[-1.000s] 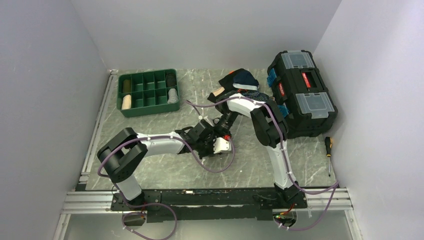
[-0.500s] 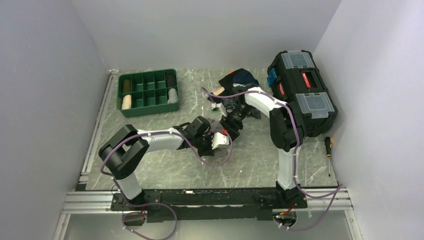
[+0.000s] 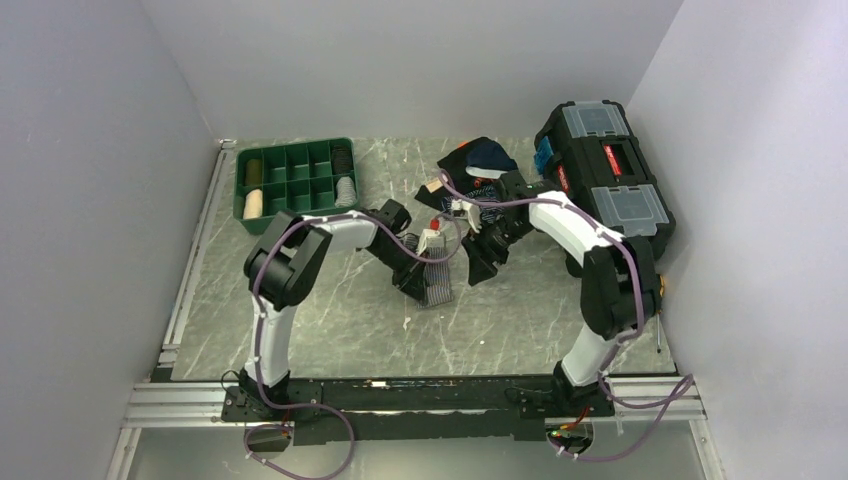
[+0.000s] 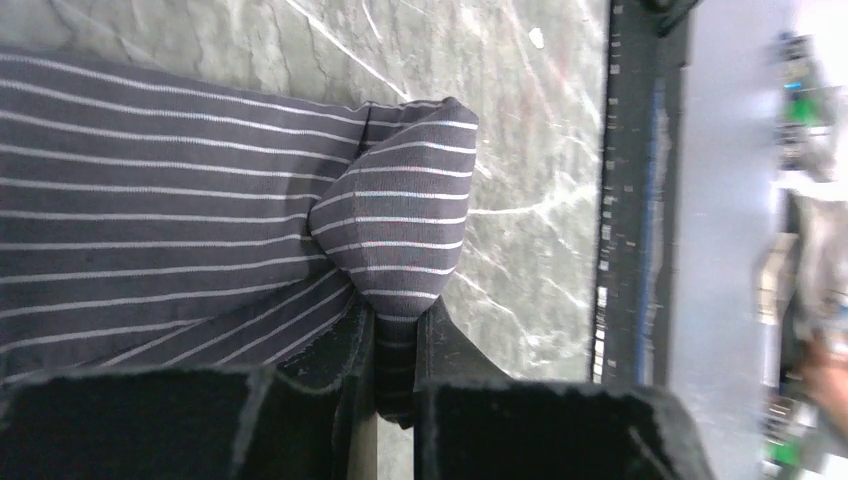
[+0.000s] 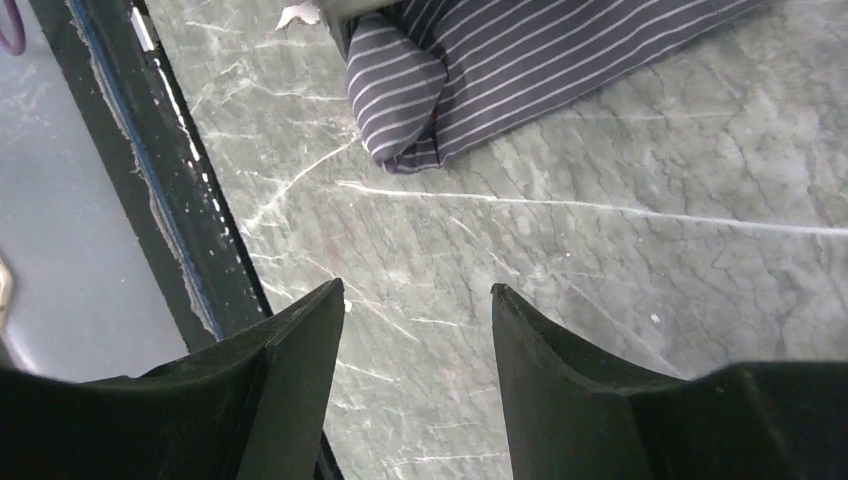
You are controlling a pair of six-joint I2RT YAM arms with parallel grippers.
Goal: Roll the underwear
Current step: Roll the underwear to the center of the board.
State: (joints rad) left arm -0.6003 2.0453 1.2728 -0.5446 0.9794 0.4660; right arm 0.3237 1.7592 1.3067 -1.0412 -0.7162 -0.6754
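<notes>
The underwear [image 3: 437, 283] is a small grey striped cloth lying on the marble table near its middle. In the left wrist view a bunched corner of the underwear [image 4: 400, 220] rises off the flat part and runs down between my left gripper's fingers. My left gripper [image 4: 395, 320] is shut on that fold; from above my left gripper [image 3: 418, 283] sits at the cloth's left edge. My right gripper [image 3: 478, 268] hangs just right of the cloth, open and holding nothing. In the right wrist view the underwear [image 5: 420, 70] lies well ahead of my right gripper [image 5: 415, 300], over bare marble.
A green divided tray [image 3: 296, 185] with rolled items stands at the back left. A pile of dark garments [image 3: 480, 160] lies at the back centre, beside a black toolbox [image 3: 605, 185] at the right. The table's dark edge rail [image 5: 150, 150] runs close by.
My left arm turned its gripper and the held cloth almost on the spot near the table's middle. The right gripper opened wider and drew off to the right of the cloth, its arm swinging outward.
</notes>
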